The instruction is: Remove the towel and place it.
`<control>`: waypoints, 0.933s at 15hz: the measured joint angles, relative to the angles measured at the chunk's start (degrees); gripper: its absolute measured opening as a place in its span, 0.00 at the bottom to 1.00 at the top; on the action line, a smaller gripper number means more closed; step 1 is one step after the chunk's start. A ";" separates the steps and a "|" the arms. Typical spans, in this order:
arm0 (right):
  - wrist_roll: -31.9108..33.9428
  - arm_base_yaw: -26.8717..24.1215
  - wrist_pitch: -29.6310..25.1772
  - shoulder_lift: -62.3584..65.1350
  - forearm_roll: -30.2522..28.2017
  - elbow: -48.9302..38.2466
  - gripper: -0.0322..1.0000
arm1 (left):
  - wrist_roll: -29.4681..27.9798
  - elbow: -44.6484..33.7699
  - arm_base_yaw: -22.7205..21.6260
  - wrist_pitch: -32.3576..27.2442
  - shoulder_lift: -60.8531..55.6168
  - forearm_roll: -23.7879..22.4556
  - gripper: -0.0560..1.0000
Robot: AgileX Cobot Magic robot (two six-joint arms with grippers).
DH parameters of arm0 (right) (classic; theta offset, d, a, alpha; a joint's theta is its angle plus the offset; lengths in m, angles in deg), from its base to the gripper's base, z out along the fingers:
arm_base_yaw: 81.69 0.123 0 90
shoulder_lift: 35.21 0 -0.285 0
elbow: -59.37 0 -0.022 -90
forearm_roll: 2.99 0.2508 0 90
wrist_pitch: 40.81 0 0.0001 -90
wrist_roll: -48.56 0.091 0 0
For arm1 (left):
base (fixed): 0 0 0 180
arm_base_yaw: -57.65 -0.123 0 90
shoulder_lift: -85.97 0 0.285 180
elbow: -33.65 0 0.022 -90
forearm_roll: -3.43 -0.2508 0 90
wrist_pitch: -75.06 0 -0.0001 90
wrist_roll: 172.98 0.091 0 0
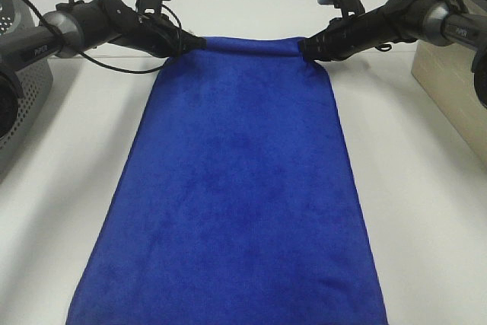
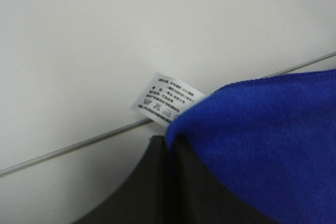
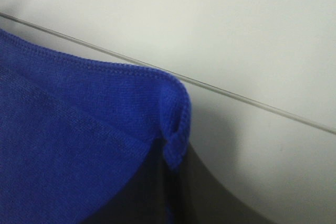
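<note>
Blue microfibre towel [image 1: 236, 188] hung stretched between both arms above the white table [image 1: 426, 211]; left gripper [image 1: 196, 42] and right gripper [image 1: 306, 49] each pinched a top corner, probably to keep it flat for laying down.

Plain royal-blue towel [image 1: 240, 188], white table [image 1: 426, 211], grey basket [image 1: 23, 104].

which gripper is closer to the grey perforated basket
Left. The left gripper pinches the towel corner on the side of the basket; the right gripper holds the opposite corner, farther away.
</note>
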 joint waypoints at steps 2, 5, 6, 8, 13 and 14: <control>-0.29 0.00 0.00 0.00 0.06 0.00 0.03 | 0.17 0.00 0.00 0.57 0.52 0.00 0.05; -1.89 0.00 0.80 0.00 0.63 0.00 0.07 | 0.17 0.00 0.00 1.89 2.58 0.06 0.06; -2.86 0.00 1.78 0.00 1.03 0.00 0.10 | 0.17 0.00 0.00 2.23 3.04 0.06 0.07; -4.76 0.00 2.92 0.00 1.66 0.00 0.16 | 0.17 0.00 0.00 4.41 3.27 -0.06 0.11; -7.33 0.00 4.87 -1.72 4.13 0.06 0.47 | 0.34 0.00 0.00 8.77 3.27 -1.72 0.35; -7.33 0.00 5.84 -1.78 4.07 0.06 0.51 | 0.34 0.00 0.00 9.45 3.27 -1.66 0.43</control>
